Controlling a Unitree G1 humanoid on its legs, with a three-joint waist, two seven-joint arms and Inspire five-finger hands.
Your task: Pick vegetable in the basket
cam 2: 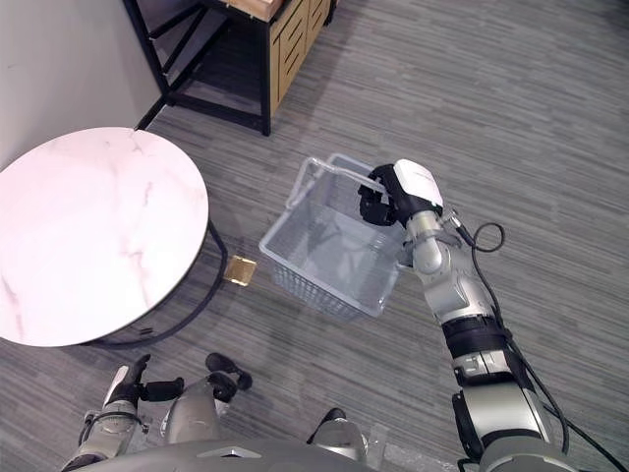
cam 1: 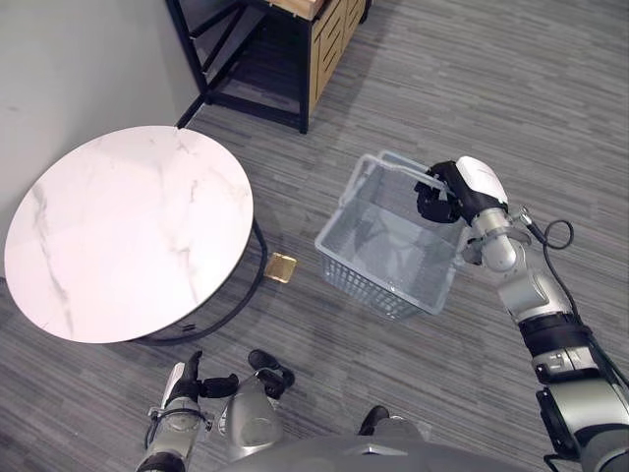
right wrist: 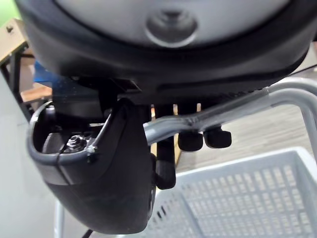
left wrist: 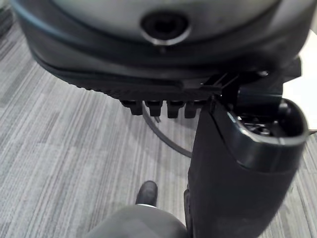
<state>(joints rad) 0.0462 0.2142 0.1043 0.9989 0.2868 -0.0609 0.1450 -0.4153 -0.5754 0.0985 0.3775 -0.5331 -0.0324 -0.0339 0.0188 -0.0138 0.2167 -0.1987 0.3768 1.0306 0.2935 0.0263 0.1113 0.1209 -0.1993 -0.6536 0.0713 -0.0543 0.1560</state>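
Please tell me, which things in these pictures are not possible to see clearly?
- The small golden object on the floor, eye views: too small to identify.
- The basket bottom, eye views: the near mesh wall partly veils it; in the right wrist view the right hand, curled round the handle, covers much of it.
- The wooden cabinet, eye views: cut off by the top edge.

Head's eye views look down, sharing basket [cam 1: 378, 285] and worktop [cam 1: 128, 236]. Wrist views hug the left hand [left wrist: 237, 173] and right hand [right wrist: 99, 173].
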